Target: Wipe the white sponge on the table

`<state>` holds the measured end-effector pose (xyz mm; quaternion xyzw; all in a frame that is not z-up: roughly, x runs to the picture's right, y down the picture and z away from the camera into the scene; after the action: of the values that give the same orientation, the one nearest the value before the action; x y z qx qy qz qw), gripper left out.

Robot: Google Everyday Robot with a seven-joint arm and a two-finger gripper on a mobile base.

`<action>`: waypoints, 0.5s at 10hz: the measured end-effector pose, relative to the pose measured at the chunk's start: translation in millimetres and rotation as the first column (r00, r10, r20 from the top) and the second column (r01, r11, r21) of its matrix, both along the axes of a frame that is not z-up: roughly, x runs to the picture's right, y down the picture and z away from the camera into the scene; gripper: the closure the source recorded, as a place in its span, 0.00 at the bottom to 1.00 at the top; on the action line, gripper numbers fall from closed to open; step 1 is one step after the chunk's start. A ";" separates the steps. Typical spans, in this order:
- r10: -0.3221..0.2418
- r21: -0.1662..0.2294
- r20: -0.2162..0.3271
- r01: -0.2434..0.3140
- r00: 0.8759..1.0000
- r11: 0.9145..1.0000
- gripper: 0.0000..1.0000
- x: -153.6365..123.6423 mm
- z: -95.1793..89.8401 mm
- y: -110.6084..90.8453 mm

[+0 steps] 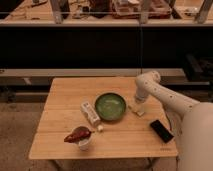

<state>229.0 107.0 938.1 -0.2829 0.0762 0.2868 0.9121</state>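
gripper [138,103] down near the table's [65,90] right edge, just right of the green bowl [110,106] | fingers: cannot tell | white sponge [138,110] flat on the wood directly beneath the tool, touching or nearly | judgement: sponge lies straight below, wipe stroke can run along the planks

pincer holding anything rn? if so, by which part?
Cannot be told. The pincer is down at the white sponge, right of the green bowl on the table, over its top; whether it grips the sponge isn't visible.
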 end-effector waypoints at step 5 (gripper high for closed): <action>0.009 0.003 -0.048 -0.009 0.999 1.000 1.00 46.2 4.2 2.3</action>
<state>275.3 109.3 942.2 -0.2751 0.0966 0.2979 0.9090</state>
